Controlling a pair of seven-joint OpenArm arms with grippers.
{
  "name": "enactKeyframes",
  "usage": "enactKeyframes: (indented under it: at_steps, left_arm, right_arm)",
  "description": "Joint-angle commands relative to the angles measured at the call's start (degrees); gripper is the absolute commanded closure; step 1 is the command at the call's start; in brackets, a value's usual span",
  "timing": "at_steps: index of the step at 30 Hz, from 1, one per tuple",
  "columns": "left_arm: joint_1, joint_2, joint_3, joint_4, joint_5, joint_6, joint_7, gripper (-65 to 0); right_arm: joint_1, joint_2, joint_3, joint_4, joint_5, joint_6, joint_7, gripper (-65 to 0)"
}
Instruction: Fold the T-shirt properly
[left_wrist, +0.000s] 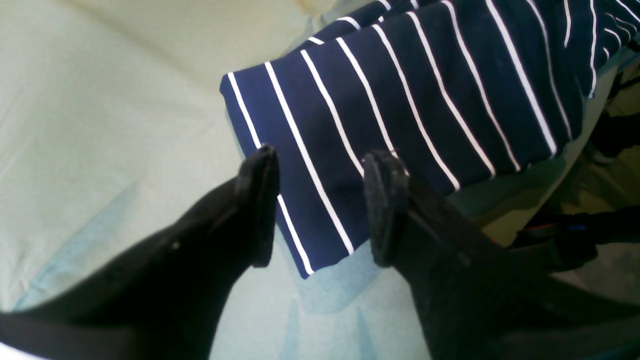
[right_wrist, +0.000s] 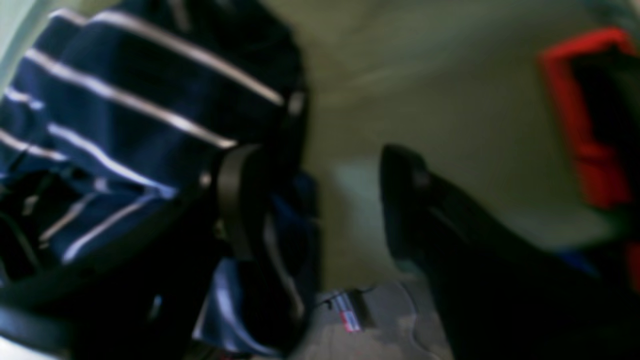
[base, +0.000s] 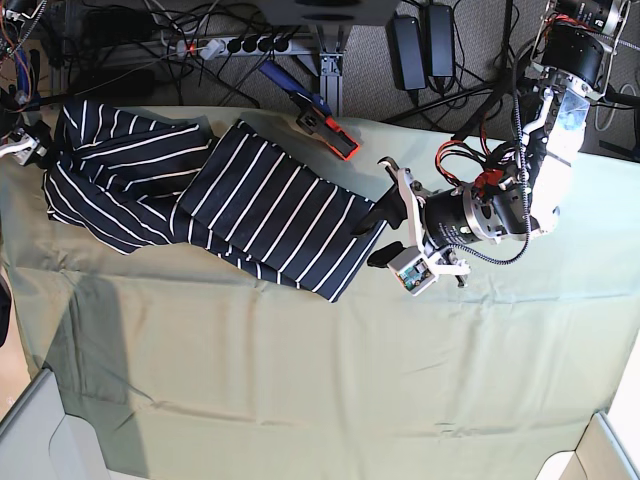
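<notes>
T-shirt (base: 215, 205) is lying partly folded and elongated across the upper left of the olive-green table cloth (base: 330, 370), soft navy knit with thin white stripes, its flat folded end running toward 4 o'clock and a bunched, wrinkled mass sitting at the far left edge. Left gripper (left_wrist: 320, 205) is hovering with black jaws standing apart, holding nothing; in the left wrist view the shirt's squared folded corner (left_wrist: 300, 250) is sitting between the two fingers, with cloth showing at 6 o'clock below it, contact not clear. In the base view that gripper (base: 378, 235) is sitting just at the shirt's 4 o'clock tip. Right gripper (right_wrist: 320, 205) is showing jaws spread wide in a blurred right wrist view; striped fabric (right_wrist: 125, 130) is bunching at 9 to 11 o'clock against the left finger, not clamped between the two, bare cloth showing in the gap. An orange-and-black tool (base: 325, 122) is lying at 12 o'clock beside the shirt's upper edge, hard and blocky.
</notes>
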Motion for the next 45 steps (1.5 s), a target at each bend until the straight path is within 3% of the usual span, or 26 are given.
enactKeyframes:
  at_steps: [1,13,23,34,40,45]
  left_arm:
    - [-0.6,-0.3,-0.4,0.8,-0.8,-1.0,-1.4,-30.9]
    - [0.2,-0.3,-0.4,0.8,-0.8,-1.0,-1.4,-30.9]
    - [0.4,-0.3,-0.4,0.8,-0.3,-1.0,-1.4,-30.9]
    - [0.6,-0.3,-0.4,0.8,-0.2,-1.0,-1.4,-30.9]
    - [0.6,-0.3,-0.4,0.8,-0.4,-1.0,-1.4,-30.9]
    - [0.7,-0.3,-0.4,0.8,-0.6,-1.0,-1.4,-30.9]
  right_arm:
    - [0.1,1.4,-0.2,0.8,1.4,5.0,0.6,-35.6]
    - [2.0,1.3,-2.1,0.8,2.9,5.9,-1.2,-35.6]
    - [-1.2,1.4,-2.0,3.1,5.1,6.4,-7.1,-35.6]
    - [-4.8,1.6,1.7,13.3,5.1,6.4,-6.8,-35.6]
    - [-4.6,1.6,1.7,11.8,2.1,6.4,-3.0,-35.6]
    - [-1.4,1.5,1.7,6.5,3.1,6.4,-2.9,-35.6]
